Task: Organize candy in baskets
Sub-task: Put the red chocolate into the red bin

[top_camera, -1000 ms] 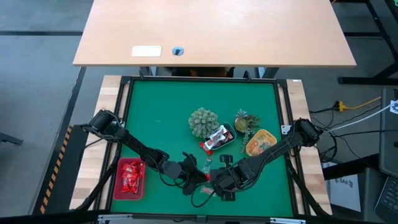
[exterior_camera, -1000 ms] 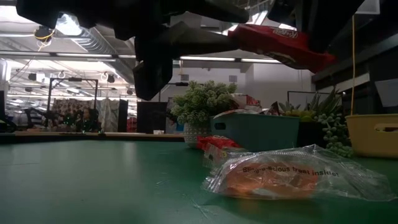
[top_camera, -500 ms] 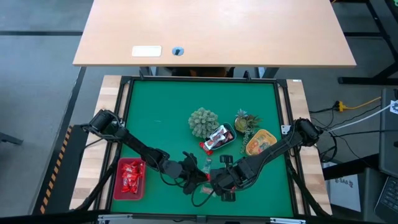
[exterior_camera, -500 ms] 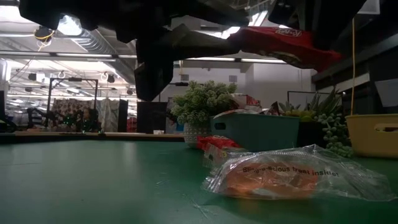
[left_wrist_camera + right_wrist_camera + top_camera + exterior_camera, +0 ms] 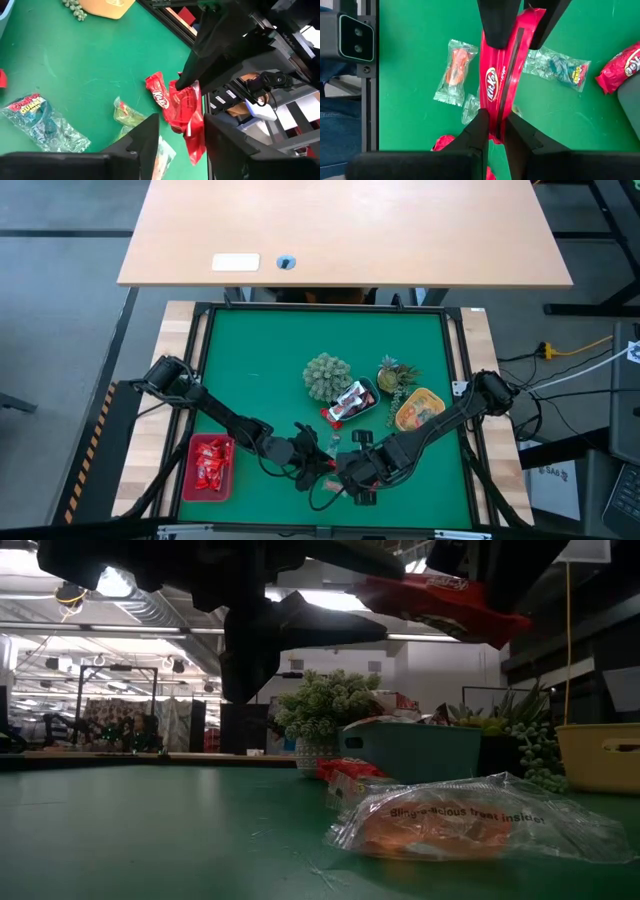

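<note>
Green table (image 5: pixel 260 370), right gripper (image 5: pixel 493 131) clamping red candy bar (image 5: pixel 502 75), left gripper (image 5: pixel 181 132) parted beside it.

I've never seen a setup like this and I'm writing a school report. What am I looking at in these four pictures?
It is a robot with two dark arms working over a green table. One picture looks straight down, one looks level across the tabletop, and two come from cameras on the arms' wrists. The right tool pinches a long red KitKat wrapper in the air. The left tool has its fingers apart on either side of that wrapper. Below them lie loose sweets in clear packets. Also on the table are a red basket of red sweets, a blue basket, a yellow basket and two plant ornaments.
</note>
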You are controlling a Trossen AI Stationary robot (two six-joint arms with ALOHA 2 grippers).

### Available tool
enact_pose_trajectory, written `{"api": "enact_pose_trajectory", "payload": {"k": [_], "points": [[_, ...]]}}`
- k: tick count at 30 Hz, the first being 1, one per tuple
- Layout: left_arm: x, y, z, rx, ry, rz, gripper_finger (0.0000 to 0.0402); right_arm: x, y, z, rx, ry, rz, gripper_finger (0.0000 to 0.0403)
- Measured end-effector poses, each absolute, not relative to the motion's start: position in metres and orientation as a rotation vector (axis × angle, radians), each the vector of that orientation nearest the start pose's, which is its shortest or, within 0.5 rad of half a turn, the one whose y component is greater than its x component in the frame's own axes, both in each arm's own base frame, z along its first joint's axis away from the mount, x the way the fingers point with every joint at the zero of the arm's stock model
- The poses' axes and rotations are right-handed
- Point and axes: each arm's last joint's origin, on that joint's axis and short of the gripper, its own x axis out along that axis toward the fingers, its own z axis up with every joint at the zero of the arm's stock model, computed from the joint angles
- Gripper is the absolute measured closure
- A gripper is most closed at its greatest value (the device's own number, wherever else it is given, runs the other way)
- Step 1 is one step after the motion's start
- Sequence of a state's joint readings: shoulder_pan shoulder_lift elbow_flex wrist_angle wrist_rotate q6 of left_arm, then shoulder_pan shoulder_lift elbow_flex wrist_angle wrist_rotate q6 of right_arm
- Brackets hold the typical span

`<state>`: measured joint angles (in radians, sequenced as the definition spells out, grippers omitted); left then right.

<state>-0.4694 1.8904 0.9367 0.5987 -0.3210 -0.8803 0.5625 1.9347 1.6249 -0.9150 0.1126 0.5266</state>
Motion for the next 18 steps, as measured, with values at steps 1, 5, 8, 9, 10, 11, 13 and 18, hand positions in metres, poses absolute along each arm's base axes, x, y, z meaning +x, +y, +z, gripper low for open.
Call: {"api": "enact_pose_trajectory", "payload": {"k": [1, 5, 8, 9, 10, 11, 13, 18], "points": [[0.3457, -0.1651, 0.1559, -0.734, 0.367, 0.007, 0.0259, 0.3387, 0.2097, 0.2418, 0.050, 1.216, 0.074, 0.0357], [0.3457, -0.1651, 0.1559, -0.734, 0.367, 0.007, 0.0298, 0.3387, 0.2096, 0.2418, 0.050, 1.216, 0.074, 0.0357], [0.3456, -0.1652, 0.1559, -0.734, 0.368, 0.006, 0.0335, 0.3386, 0.2096, 0.2418, 0.050, 1.217, 0.074, 0.0357], [0.3456, -0.1652, 0.1559, -0.734, 0.368, 0.006, 0.0344, 0.3386, 0.2096, 0.2416, 0.050, 1.217, 0.073, 0.0357], [0.3456, -0.1653, 0.1560, -0.734, 0.368, 0.004, 0.0353, 0.3387, 0.2096, 0.2416, 0.050, 1.217, 0.073, 0.0357], [0.3456, -0.1654, 0.1560, -0.735, 0.371, 0.000, 0.0359, 0.3386, 0.2096, 0.2417, 0.050, 1.217, 0.074, 0.0357], [0.3456, -0.1655, 0.1559, -0.736, 0.373, -0.005, 0.0363, 0.3387, 0.2097, 0.2418, 0.051, 1.216, 0.075, 0.0357], [0.3456, -0.1655, 0.1559, -0.736, 0.375, -0.007, 0.0352, 0.3387, 0.2097, 0.2418, 0.051, 1.216, 0.075, 0.0356]]}}
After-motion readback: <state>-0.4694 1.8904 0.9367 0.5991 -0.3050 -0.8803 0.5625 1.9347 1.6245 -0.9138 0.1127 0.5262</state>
